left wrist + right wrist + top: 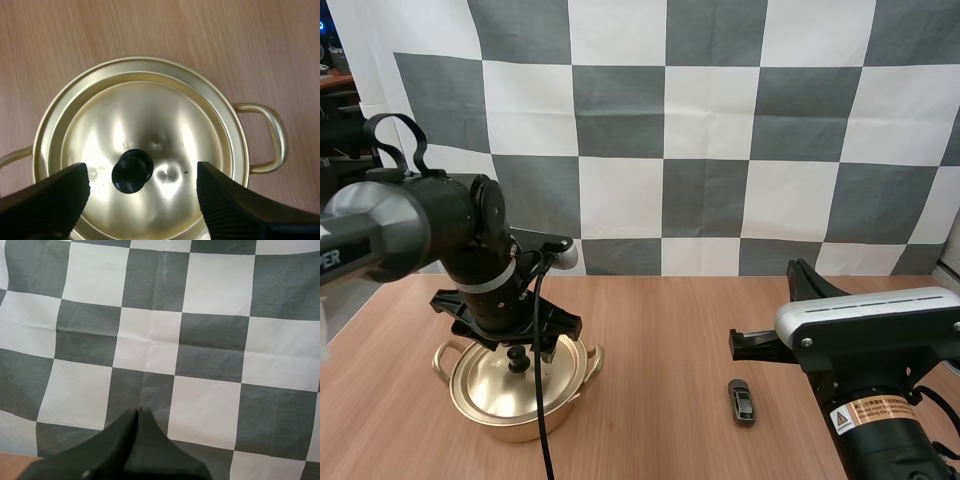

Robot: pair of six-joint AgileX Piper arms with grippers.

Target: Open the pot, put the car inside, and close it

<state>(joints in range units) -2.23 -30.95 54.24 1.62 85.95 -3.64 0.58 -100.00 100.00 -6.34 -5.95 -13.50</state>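
Currently left gripper (142,179) hangs over the pot (492,424), fingers spread, one each side of the black knob (131,171) on the lid (150,120), clear of it. Lid sits seated inside the pot's rim. Car (741,400) lies on the table (660,330) well right of the pot, bare wood between them. Right gripper (138,415), fingers pressed together, is raised right of the pot, above the car.

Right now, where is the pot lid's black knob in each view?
High view: knob at the centre of the gold lid, under the left gripper.
Left wrist view: knob between the left gripper's open fingers, untouched.
Right wrist view: aimed away from the lid.
Shared landmark: the gold lid.
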